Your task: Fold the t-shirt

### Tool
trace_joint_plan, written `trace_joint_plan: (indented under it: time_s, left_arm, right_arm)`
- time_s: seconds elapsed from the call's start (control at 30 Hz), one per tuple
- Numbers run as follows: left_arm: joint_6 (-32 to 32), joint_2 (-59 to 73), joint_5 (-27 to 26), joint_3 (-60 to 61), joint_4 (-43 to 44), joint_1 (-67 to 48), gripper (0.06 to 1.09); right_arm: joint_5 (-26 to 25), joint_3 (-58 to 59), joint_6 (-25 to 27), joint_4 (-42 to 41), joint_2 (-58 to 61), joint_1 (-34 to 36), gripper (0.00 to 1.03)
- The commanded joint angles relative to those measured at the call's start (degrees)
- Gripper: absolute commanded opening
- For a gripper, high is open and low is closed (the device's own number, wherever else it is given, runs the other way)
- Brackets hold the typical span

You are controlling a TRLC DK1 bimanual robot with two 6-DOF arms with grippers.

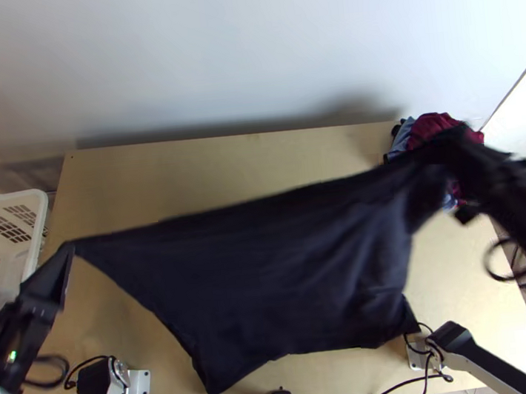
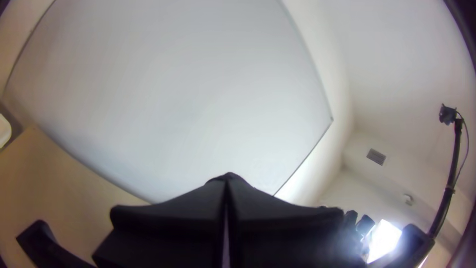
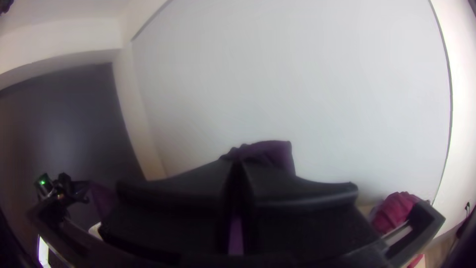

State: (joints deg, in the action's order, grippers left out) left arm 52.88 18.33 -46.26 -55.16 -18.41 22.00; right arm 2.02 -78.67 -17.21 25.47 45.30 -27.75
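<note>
Clearly, we have the dark t-shirt [image 1: 271, 278] slung between both arms, its upper edge drawn nearly straight and the rest hanging towards us, over the near part of the tabletop [image 1: 134, 172]. Our left jaws are closed on one corner; our right jaws are closed too, with a bunched bit of cloth poking past their tips. If we pull wider, we could lose a corner, since the edge already looks taut and the left pinch seems small. The lower hem could snag on the right base plate [image 1: 417, 362], as one hem corner is right beside it. Set down unevenly, the body might crease, because the right side sags in folds. Swinging right, we might brush the clothes pile [image 1: 438, 124] at the far corner

Around us, the surface is pale wood, with a white basket [image 1: 37, 198] off its left side, a plain pale wall [image 1: 249, 49] behind and a bright lamp [image 2: 384, 240]
</note>
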Motion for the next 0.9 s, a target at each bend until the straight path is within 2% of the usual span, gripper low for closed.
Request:
trace_joint_plan:
  time_s: [0.0, 0.1, 0.3, 0.4, 0.53, 0.63, 0.87]
  left_arm:
    - [-1.47, 4.88, 2.4, 12.09, 12.79, 2.17, 0.1]
    - [-3.84, 8.74, 5.22, 13.94, 16.31, 0.76, 0.1]
    - [-8.23, 15.6, 16.73, 18.33, 23.16, -7.67, 0.1]
    - [-9.9, 21.66, 20.6, 20.26, 27.82, -11.54, 0.1]
    - [-11.66, 32.39, 22.09, 20.44, 34.32, -13.3, 0.1]
    - [-15.44, 40.03, 24.73, 18.59, 36.96, -16.37, 0.1]
    - [-18.69, 58.23, 25.69, 11.65, 39.24, -17.52, 0.1]
  right_arm:
    - [0.0, 19.61, 0.86, -18.09, 2.34, -0.47, 0.03]
    - [0.0, 24.01, 1.48, -25.47, 5.85, -0.55, 0.03]
    - [-0.62, 28.22, 3.59, -37.34, 14.47, -0.82, 0.03]
    - [-1.41, 29.19, 4.82, -41.73, 18.25, -0.29, 0.03]
    - [-1.93, 29.46, 5.96, -44.99, 23.34, 0.94, 0.03]
    - [-2.46, 28.84, 6.14, -47.45, 27.47, 2.87, 0.03]
    - [-2.72, 24.36, 7.28, -50.52, 37.76, 7.36, 0.03]
